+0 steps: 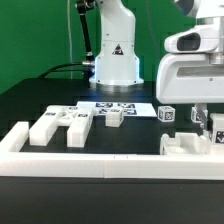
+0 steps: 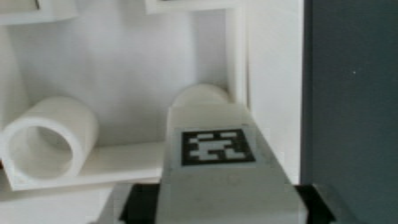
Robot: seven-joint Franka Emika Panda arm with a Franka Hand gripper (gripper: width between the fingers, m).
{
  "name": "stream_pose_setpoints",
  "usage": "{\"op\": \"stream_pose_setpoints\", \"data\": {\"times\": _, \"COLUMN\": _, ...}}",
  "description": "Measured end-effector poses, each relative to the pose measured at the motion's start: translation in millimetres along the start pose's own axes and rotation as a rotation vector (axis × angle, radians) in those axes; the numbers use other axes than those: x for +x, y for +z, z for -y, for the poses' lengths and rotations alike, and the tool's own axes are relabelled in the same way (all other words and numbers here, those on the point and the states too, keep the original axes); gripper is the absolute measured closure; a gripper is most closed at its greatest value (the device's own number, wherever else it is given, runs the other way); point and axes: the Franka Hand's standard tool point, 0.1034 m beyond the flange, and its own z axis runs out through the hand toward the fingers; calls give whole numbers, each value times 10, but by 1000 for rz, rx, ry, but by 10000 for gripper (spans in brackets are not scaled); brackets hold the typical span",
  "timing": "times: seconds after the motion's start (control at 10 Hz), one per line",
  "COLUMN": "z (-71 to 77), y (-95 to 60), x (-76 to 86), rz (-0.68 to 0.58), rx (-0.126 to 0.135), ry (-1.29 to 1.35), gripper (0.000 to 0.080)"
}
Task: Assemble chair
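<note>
Well, the gripper [image 1: 204, 121] has its jaws clamped on a tagged block [image 2: 217, 150], which fills the gap between them and juts out ahead of the fingertips. Just beyond the jaws and off to one side sits a larger chair piece [image 2: 71, 60] with a round hollow [image 2: 75, 118]. The risk, I judge, is the block meeting that piece tilted or off its seat, jamming on a wall and twisting in the grip. Well away from the jaws, the loose chair pieces [image 1: 60, 126] and the marker board [image 1: 115, 105] look out of harm's way
</note>
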Motion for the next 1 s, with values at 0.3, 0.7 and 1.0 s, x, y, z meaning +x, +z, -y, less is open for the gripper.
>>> {"op": "stream_pose_setpoints", "data": {"times": 0.3, "z": -120, "y": -8, "x": 10, "rz": 3, "rx": -8, "ry": 253, "gripper": 506}}
{"op": "stream_pose_setpoints", "data": {"times": 0.7, "z": -220, "y": -9, "x": 15, "rz": 6, "rx": -28, "ry": 377, "gripper": 430}}
{"op": "stream_pose_setpoints", "data": {"times": 1.0, "z": -165, "y": -77, "x": 7, "rz": -3, "rx": -36, "ry": 298, "gripper": 165}}
